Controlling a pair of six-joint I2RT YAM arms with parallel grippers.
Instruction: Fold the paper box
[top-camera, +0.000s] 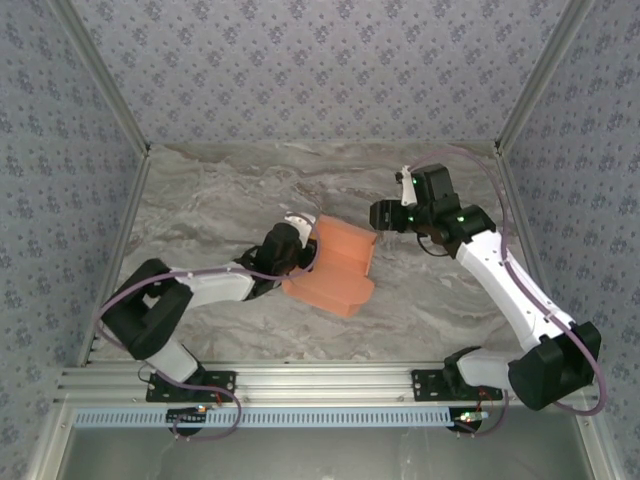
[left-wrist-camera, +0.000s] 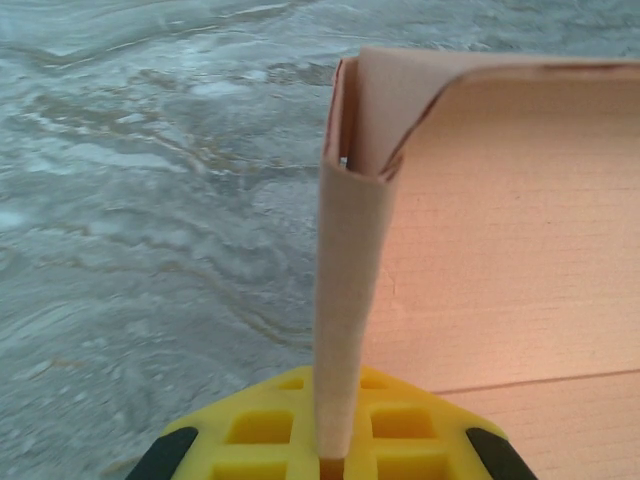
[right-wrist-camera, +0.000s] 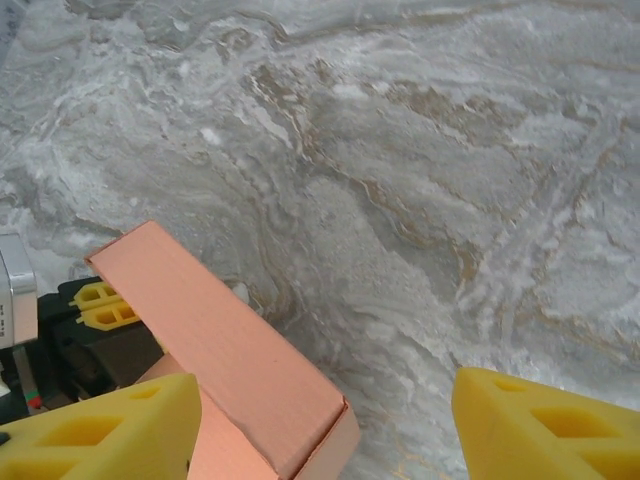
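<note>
Paper box flap between left jaws

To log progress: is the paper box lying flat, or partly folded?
Partly folded: one wall of the paper box stands upright, pinched in the left gripper, and a creased corner is formed.

Orange box, grey swirly table, flowery walls.

In the top view, the thin salmon-orange cardboard paper box in the middle is plain, with no pattern; in the left wrist view it looks pale peach inside. The stone-look table is grey and white with wavy brown streaks. The walls at the top are blue-grey with tiny flower shapes. The left arm and right arm are white and black, with pale purple cables. The left gripper is yellow with black corners. The right gripper has yellow fingers. The rail along the bottom is silver.
</note>
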